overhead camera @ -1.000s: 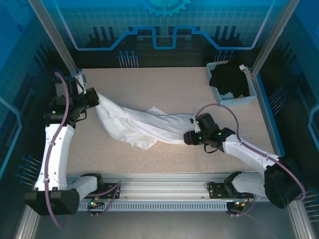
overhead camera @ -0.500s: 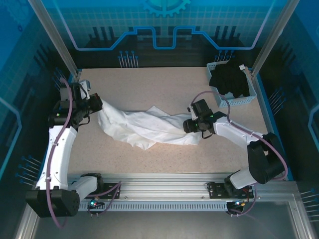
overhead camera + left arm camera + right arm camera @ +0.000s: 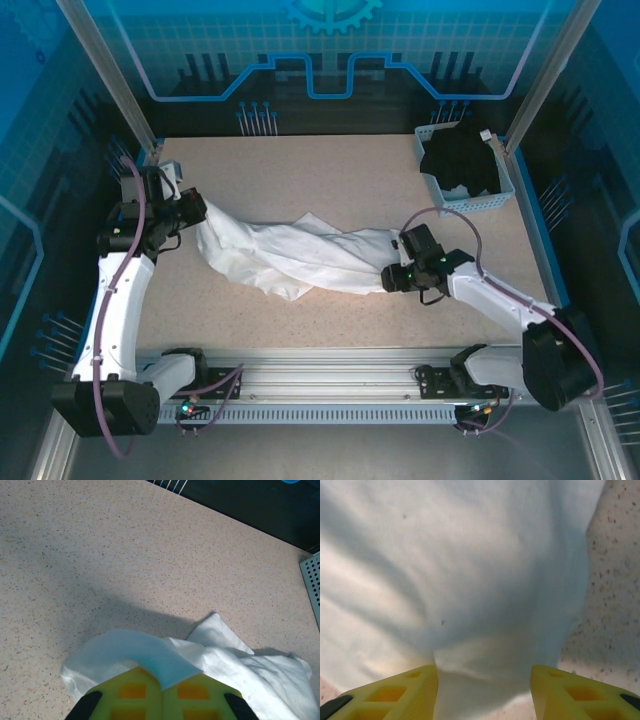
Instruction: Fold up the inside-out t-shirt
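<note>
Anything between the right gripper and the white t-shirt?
Nothing visible. The right gripper has its open fingers straddling the t-shirt at its right end on the table; the left gripper is shut on the other end.

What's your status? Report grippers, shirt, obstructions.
Left gripper shut on plain white cotton t-shirt. Right gripper open, straddling its other end. Bunched, unfolded. Blue plastic basket stands apart.

The t-shirt (image 3: pixel 300 258) is plain white, shading to pale blue-grey in its folds. The table (image 3: pixel 330 175) is beige with fine dark speckles. The fingers (image 3: pixel 395 690) are yellow with black outer sides further back. The basket (image 3: pixel 475 203) looks pale blue and perforated, and the garment (image 3: pixel 462 160) in it is black. The arms (image 3: pixel 115 300) are white with black joints. The walls (image 3: pixel 330 60) are blue with cyan line patterns.
</note>
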Tool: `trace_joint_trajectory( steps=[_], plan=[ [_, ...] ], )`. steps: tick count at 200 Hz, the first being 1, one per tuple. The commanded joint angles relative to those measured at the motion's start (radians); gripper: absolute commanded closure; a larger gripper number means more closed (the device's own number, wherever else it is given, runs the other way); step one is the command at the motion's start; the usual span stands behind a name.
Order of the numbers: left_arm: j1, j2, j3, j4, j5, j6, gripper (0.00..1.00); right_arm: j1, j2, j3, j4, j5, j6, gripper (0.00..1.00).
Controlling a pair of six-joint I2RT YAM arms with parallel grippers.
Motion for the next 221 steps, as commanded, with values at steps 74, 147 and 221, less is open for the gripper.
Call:
trace_joint_trajectory(
  steps=[74,147,221],
  plan=[
    [0.010,-0.035,-0.015,0.040,0.048,-0.005,1.00,-0.139,-0.132,-0.094,0.004,-0.180,0.095,0.44],
    [0.010,-0.027,-0.019,0.046,0.068,-0.006,1.00,-0.276,-0.055,-0.168,0.144,-0.363,0.140,0.44],
    [0.009,-0.032,-0.020,0.049,0.071,-0.006,1.00,-0.297,-0.029,-0.223,0.205,-0.401,0.150,0.44]
  ],
)
